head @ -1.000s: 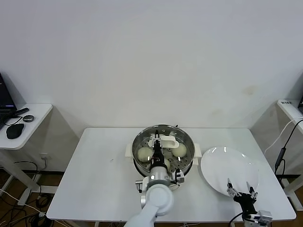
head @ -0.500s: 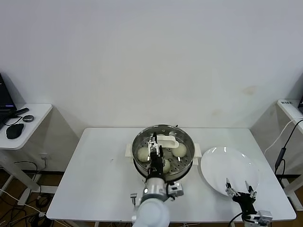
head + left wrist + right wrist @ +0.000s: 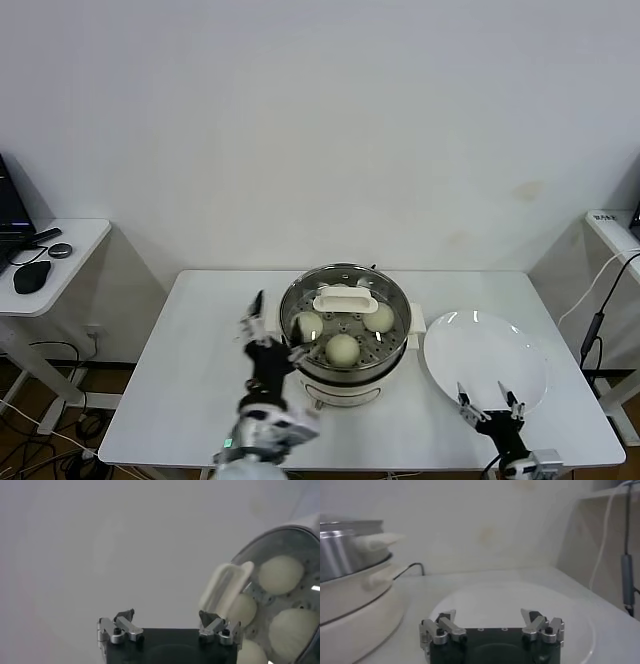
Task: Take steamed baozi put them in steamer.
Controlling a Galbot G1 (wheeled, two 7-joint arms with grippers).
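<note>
Head view: near the table's (image 3: 190, 400) front edge the left gripper (image 3: 270, 325) stands with fingers spread wide and empty, just left of the steamer (image 3: 345, 375); the right gripper (image 3: 485, 398), also wide and empty, hovers at the near rim of the white plate (image 3: 510, 345); beyond, the baozi (image 3: 342, 348) lie on the steamer's perforated tray, right of the left gripper.

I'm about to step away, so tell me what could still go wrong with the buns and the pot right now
The left gripper, open and empty, sits close beside the steamer; a careless swing could knock its handle. The baozi nearest the front lies close to the rim, so a bump might shift it. The right gripper hangs open over the plate edge and could clip it.
</note>
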